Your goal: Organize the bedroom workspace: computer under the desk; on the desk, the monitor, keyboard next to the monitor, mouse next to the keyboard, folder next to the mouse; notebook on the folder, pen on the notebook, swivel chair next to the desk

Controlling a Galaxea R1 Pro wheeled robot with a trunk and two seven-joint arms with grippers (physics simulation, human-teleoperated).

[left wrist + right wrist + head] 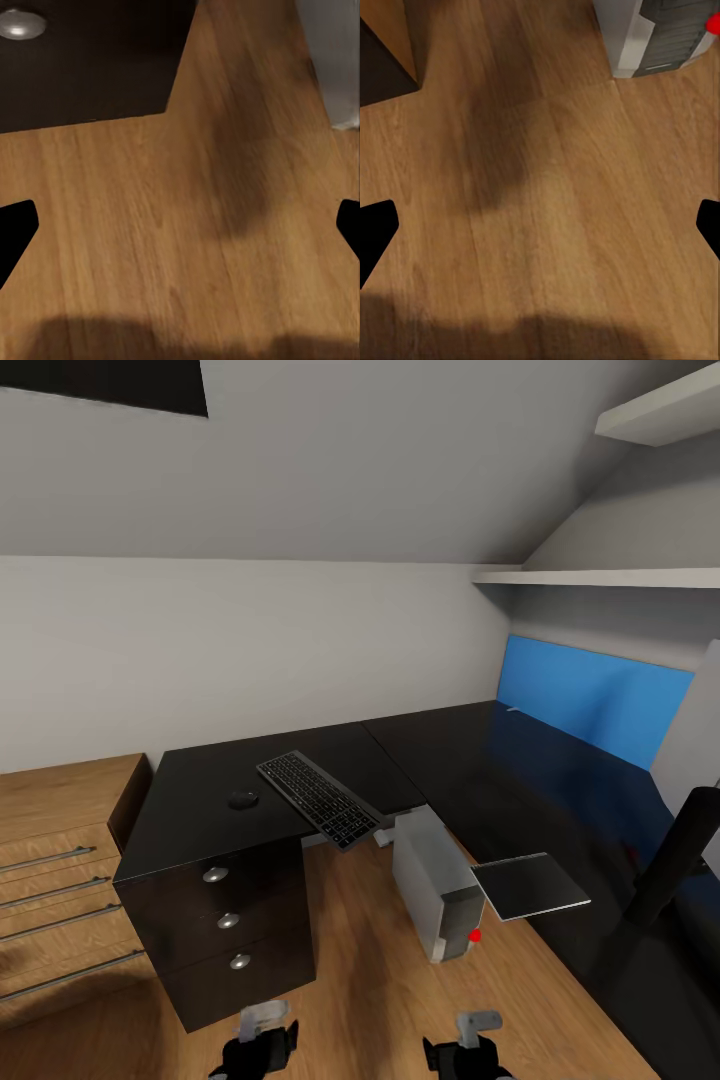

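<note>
black desk (250, 780): one keyboard (320, 798), seemingly one mouse (242, 799).

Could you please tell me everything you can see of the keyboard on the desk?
The keyboard is slim, flat and full-width, with a dark grey frame and black keys. It lies face up and diagonal on the glossy black desk, its near end jutting past the desk's front edge. The mouse sits apart, beside it.

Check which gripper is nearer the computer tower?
Right. The right gripper sits just in front of the computer; the left gripper is farther off, before the desk drawers.
</note>
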